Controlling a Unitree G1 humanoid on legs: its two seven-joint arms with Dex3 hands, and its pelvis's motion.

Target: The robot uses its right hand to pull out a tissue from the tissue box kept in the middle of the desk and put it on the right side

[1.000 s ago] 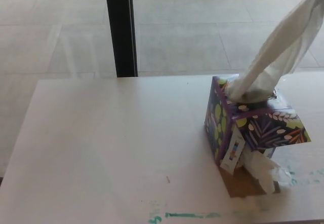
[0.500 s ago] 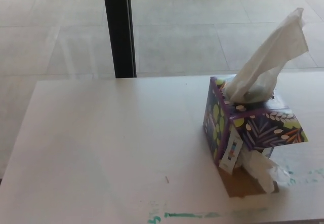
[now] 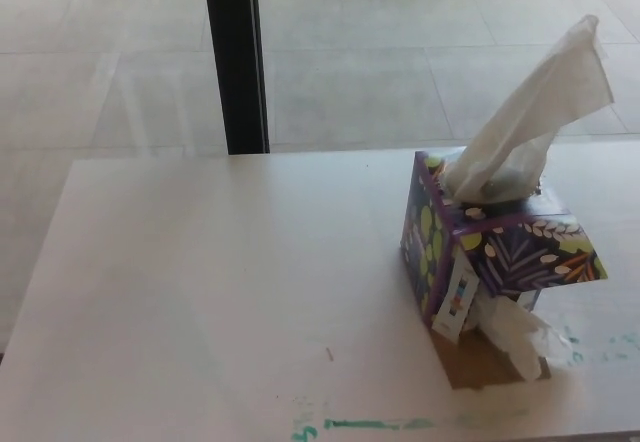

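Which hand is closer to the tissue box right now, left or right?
Neither can be called: no hand shows in the head view. The tissue box stands on the desk with a tissue sticking up, unheld.

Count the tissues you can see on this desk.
2. One tissue stands up out of the top of the tissue box; a crumpled one lies on the desk at the box's near side. More may be hidden inside.

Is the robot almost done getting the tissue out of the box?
Yes, the tissue is already out. One tissue sticks up tall from the top of the tissue box, but that is the next one. No robot hand shows, so nothing holds it. Left: lay the tissue already pulled out on the right side of the desk.
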